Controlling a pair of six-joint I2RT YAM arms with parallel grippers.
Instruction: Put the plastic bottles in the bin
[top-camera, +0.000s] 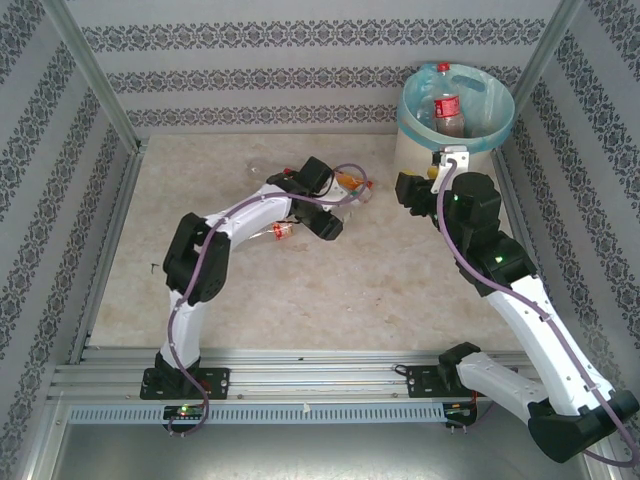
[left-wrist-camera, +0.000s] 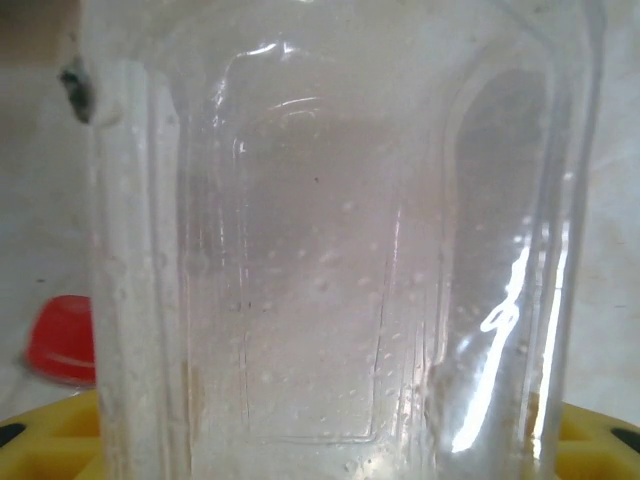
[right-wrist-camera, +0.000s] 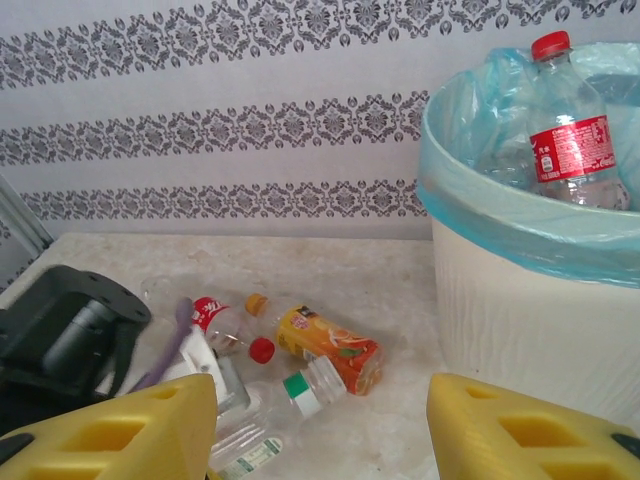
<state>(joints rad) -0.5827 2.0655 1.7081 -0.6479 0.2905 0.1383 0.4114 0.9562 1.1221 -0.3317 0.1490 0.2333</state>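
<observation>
The round, ribbed cream bin (right-wrist-camera: 520, 330), lined with a blue-green bag, holds a red-labelled bottle (right-wrist-camera: 568, 130) upright, its writing unreadable. Left of it, an orange-labelled bottle (right-wrist-camera: 335, 350) lies on the marbled table (right-wrist-camera: 400, 280). My left gripper (left-wrist-camera: 320, 455) flanks a clear panelled bottle (left-wrist-camera: 330, 250), though I cannot tell if it grips. My right gripper (right-wrist-camera: 320, 430) gapes, empty.

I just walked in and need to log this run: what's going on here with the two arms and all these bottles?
Two arms are putting plastic bottles into the lined bin. The left gripper is down among bottles mid-table with a clear bottle between its jaws; whether it grips yet is unclear. The right gripper hovers open and empty beside the bin. A red-label bottle stands in the bin; an orange-label bottle and others lie on the table.
</observation>
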